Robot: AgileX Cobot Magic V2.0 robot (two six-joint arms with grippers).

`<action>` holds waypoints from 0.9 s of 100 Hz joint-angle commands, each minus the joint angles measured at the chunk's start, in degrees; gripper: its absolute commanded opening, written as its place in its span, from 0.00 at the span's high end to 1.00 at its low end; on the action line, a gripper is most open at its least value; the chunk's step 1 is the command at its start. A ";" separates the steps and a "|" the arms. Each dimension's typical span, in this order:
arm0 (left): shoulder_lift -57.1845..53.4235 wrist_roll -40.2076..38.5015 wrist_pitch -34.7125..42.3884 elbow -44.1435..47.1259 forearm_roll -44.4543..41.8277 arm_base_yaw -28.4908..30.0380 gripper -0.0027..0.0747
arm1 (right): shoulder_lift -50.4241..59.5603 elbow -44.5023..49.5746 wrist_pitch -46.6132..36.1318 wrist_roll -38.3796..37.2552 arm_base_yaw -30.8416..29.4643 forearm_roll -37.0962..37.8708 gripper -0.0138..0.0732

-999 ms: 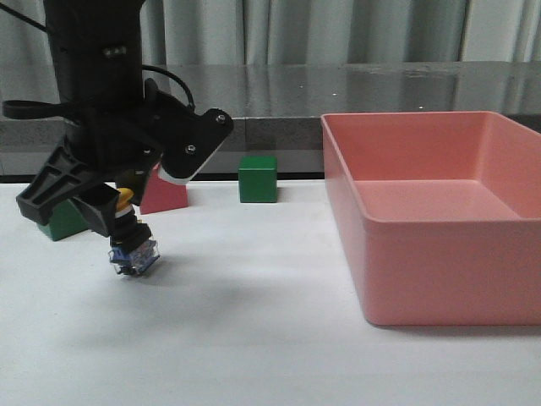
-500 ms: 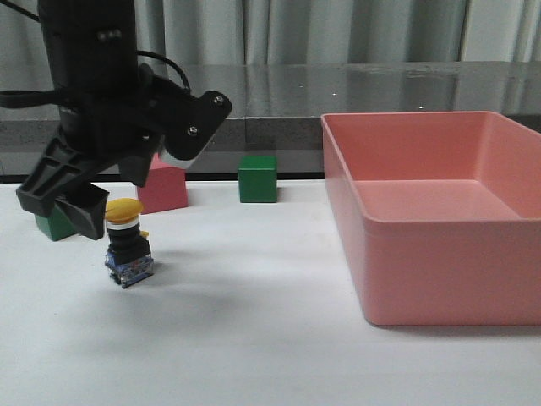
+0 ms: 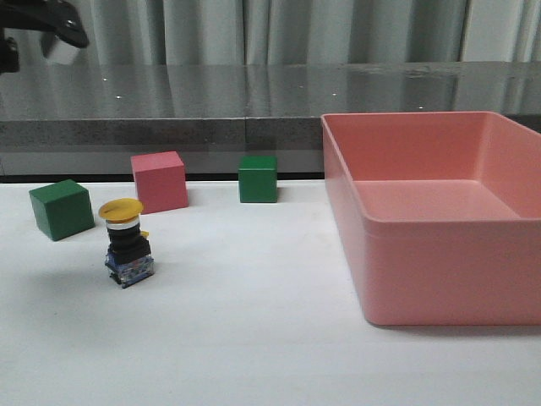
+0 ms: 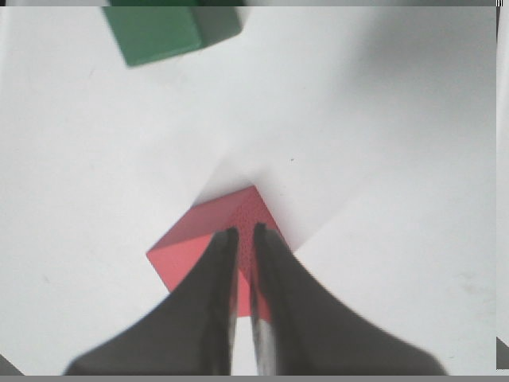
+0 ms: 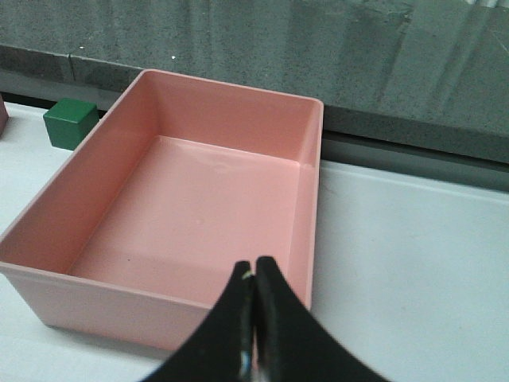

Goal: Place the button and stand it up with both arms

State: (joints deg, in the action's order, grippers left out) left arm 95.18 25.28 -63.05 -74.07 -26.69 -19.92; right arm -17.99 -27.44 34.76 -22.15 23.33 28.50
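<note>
The button (image 3: 125, 245) stands upright on the white table, yellow cap on top and blue-clear base down, in front of the pink cube (image 3: 159, 181). No gripper touches it. My left gripper (image 4: 244, 231) is high above the pink cube (image 4: 195, 251); its jaws stand nearly together with a thin slit and hold nothing. Only a bit of the left arm (image 3: 61, 25) shows at the front view's top left. My right gripper (image 5: 254, 267) is shut and empty, above the near wall of the pink bin (image 5: 314, 167). The button is out of both wrist views.
A green cube (image 3: 61, 209) lies left of the button, another green cube (image 3: 258, 178) behind and to its right. The large pink bin (image 3: 439, 271) fills the right side. A dark counter runs along the back.
The left arm has let go of the button, risen and pulled away to the top left. The button went from tilted in the gripper to standing alone on the table.
</note>
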 commanded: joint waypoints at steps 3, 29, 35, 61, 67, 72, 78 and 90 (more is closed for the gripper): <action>-4.50 -6.77 0.91 -1.76 3.03 3.78 0.99 | -0.51 -1.45 -4.39 -0.11 -0.30 1.38 0.91; -16.30 -6.31 21.16 3.82 19.84 8.78 0.99 | -0.51 -1.45 -4.39 -0.11 -0.30 1.38 0.91; -20.37 -6.31 26.55 7.22 22.02 8.78 0.99 | -0.51 -1.45 -4.39 -0.11 -0.30 1.38 0.91; -37.21 -6.31 41.09 24.14 27.05 8.78 0.99 | -0.51 -1.45 -4.39 -0.11 -0.30 1.38 0.91; -41.30 -6.31 44.58 28.29 27.96 8.78 0.99 | -0.51 -1.45 -4.39 -0.11 -0.30 1.38 0.91; -45.00 -6.31 46.99 31.88 28.64 8.78 0.99 | -0.51 -1.45 -4.39 -0.11 -0.30 1.38 0.91; -49.65 -6.31 49.23 36.39 28.61 8.78 0.99 | -0.51 -1.45 -4.39 -0.11 -0.30 1.38 0.91; -59.08 -6.31 52.57 44.04 28.61 8.78 0.99 | -0.51 -1.45 -4.39 -0.11 -0.30 1.38 0.91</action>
State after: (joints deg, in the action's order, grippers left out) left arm 42.04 19.68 -17.52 -33.04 1.13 -11.24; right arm -17.99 -27.44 34.76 -22.15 23.33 28.50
